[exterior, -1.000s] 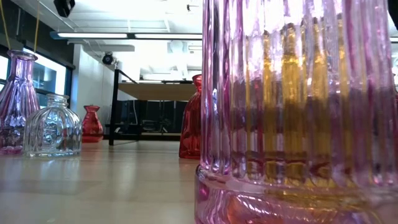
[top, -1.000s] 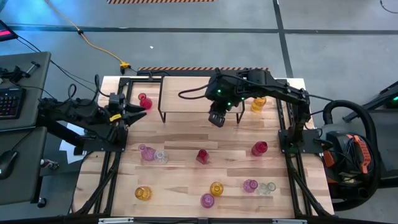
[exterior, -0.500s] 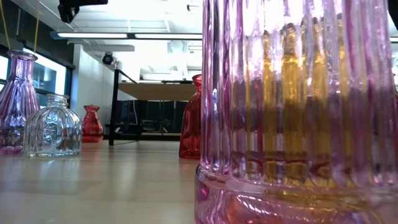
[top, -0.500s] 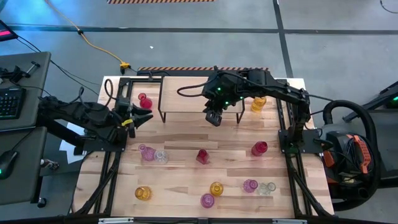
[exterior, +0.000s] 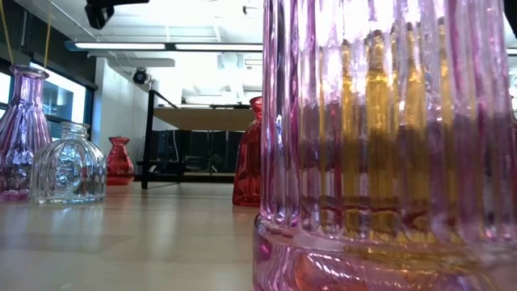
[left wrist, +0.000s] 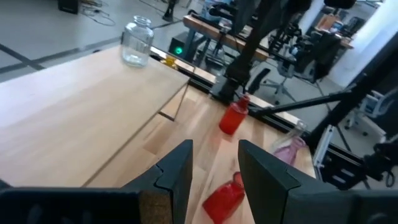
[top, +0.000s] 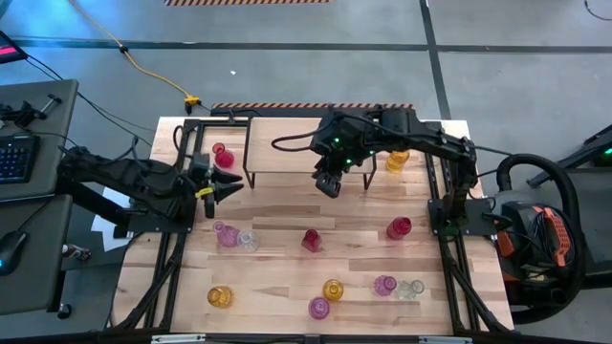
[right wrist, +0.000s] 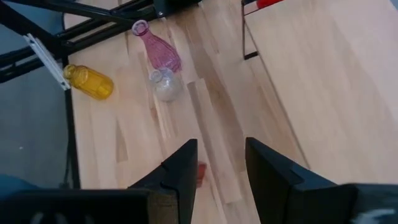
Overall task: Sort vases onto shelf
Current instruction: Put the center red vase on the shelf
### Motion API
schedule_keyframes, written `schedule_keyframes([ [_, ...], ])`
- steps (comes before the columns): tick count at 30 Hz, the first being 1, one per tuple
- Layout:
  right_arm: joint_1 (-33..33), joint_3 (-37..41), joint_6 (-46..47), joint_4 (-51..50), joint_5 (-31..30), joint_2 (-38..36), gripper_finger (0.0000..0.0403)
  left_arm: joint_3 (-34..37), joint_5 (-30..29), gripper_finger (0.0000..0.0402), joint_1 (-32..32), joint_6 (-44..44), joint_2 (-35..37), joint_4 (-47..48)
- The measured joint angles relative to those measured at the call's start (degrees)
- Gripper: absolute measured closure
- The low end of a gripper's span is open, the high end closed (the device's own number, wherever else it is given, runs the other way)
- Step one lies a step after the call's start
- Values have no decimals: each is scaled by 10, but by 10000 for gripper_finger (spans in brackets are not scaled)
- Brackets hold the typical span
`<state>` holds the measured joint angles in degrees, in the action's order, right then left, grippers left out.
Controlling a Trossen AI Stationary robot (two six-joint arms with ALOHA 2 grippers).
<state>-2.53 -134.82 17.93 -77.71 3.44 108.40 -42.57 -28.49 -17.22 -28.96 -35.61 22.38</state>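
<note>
The shelf [top: 306,143], a light wooden top on black legs, stands at the table's far side. A clear vase [left wrist: 137,40] stands on its right end. A red vase [top: 222,155] stands to its left and an amber one [top: 398,160] to its right. Pink [top: 227,234], clear [top: 248,241], red [top: 311,239], magenta [top: 399,227] and yellow [top: 332,290] vases are spread over the tabletop. My left gripper [top: 225,188] is open and hovers left of the shelf's near corner, holding nothing. My right gripper [top: 328,182] is open over the shelf's near edge, holding nothing.
More vases sit near the table's near edge: yellow [top: 220,296], magenta [top: 318,308], pink [top: 384,285] and clear [top: 411,288]. A pink vase [exterior: 388,145] fills most of the low view. Black frame rails [top: 172,248] run along both table sides. Bare wood lies between the shelf and the middle row.
My left gripper has moved toward the table's right and slightly toward its near edge, past the red vase beside the shelf, staying open. My right gripper has shifted a little toward the left over the shelf's near edge. No vase has moved.
</note>
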Motion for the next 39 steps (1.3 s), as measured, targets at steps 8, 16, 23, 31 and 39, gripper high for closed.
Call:
schedule_keyframes([
  [8, 25, 0, 14, -9, 14, 9, 265, 0, 30, 282, 0, -30, -12, -1],
  [16, 55, 0, 57, -22, 13, 36, 235, 0, 71, 282, 0, -9, -12, -46],
  [23, 79, 0, 80, -72, 11, 83, 228, 0, 73, 282, 0, -8, -12, -43],
  [31, 90, 0, 103, -101, 9, 137, 228, 0, 73, 282, 0, -8, -12, -43],
  [39, 91, 0, 155, -106, 11, 161, 228, 0, 74, 282, 0, -8, -12, -42],
])
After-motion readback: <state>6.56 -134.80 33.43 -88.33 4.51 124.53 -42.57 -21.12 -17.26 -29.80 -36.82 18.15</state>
